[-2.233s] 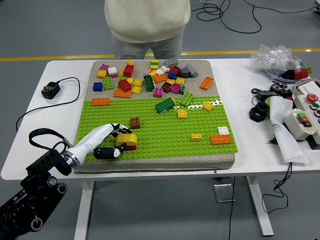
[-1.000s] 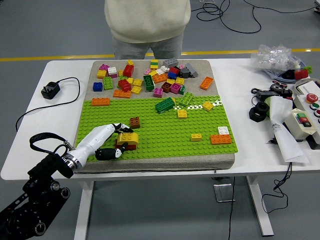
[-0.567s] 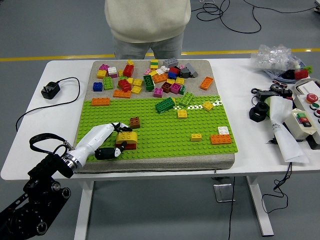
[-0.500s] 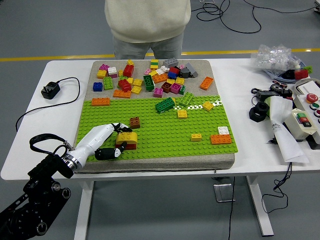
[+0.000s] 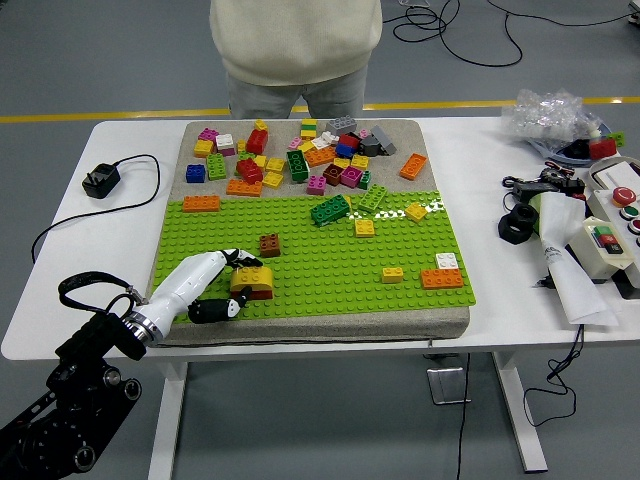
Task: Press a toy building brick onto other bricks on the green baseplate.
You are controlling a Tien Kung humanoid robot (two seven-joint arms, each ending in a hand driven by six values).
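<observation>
One view only, the head view. We see our left robot hand (image 5: 222, 285) at the near left of the bright green studded baseplate (image 5: 320, 255), its white fingers (image 5: 236, 258) and dark thumb clasping a yellow plastic brick (image 5: 253, 279) seated on a red-brown brick (image 5: 262, 294). We judge the brick light, rigid and smooth-sided; hold its side walls and push straight down on the studded top. Our right arm is absent. A person in a cream top (image 5: 295, 40) stands beyond the white surface (image 5: 500, 270).
</observation>
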